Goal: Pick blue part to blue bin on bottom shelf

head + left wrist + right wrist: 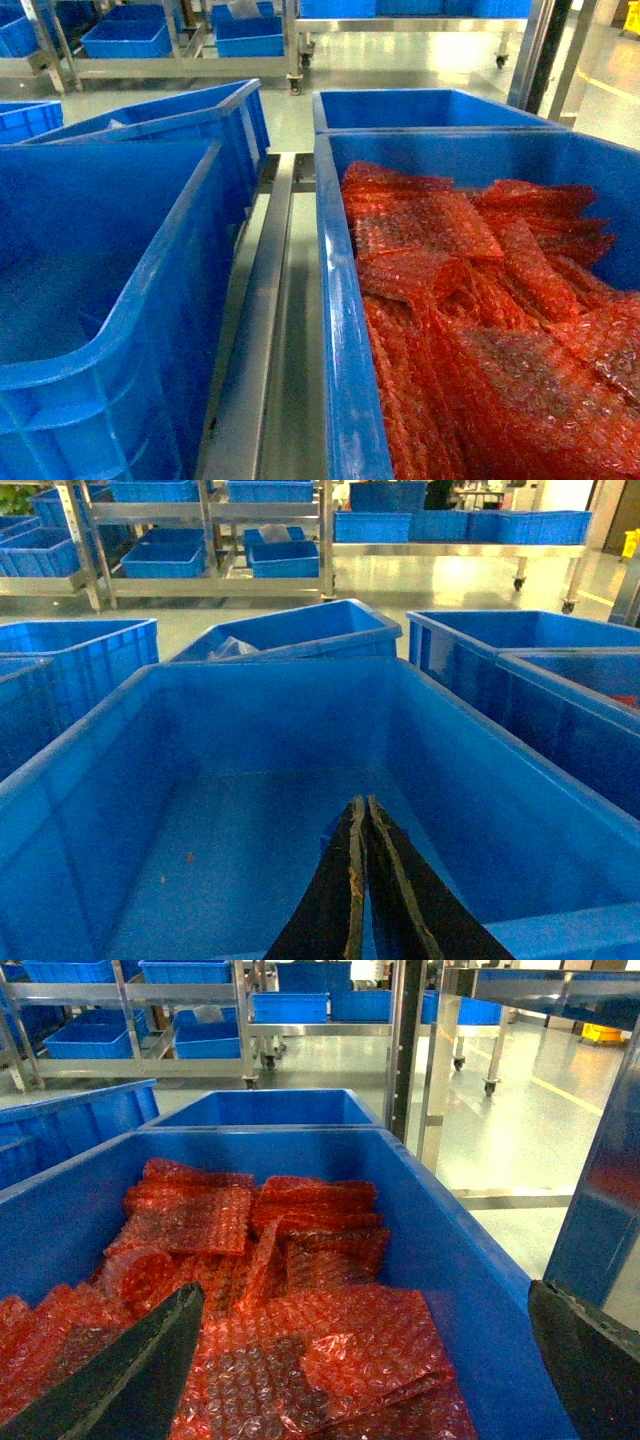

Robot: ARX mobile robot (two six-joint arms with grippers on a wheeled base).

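Two large blue plastic bins filled most of the head view, set side by side with a bare steel rail (262, 330) running between them. On the right stood the deep blue bin (340, 330) heaped with crinkled red bubble-wrap pouches (470, 290); on the left stood the deep, bare-floored blue bin (150, 300), whose inside showed a small blue part and a few small specks in the left wrist view. Behind each of them sat another blue crate, the left one tilted (200, 110) and the right one level (420, 108). Farther back, stainless-steel racks (210, 515) carried rows of smaller blue trays, and one of those trays (283, 552) held something pale that was too small to make out. Which tier counted as the bottom shelf could not be told from these views, but a small blue part could be picked out at the left gripper's fingertips.

Over the bare-floored bin hung the left gripper (362, 880), its two dark fingers pressed together along their length, with nothing seen between them. Over the pouch bin hung the right gripper (370, 1360), its jaws spread wide, one dark finger (140, 1370) low at the left edge and the other at the far right of its wrist view, with nothing held and the pouches lying below the gap.
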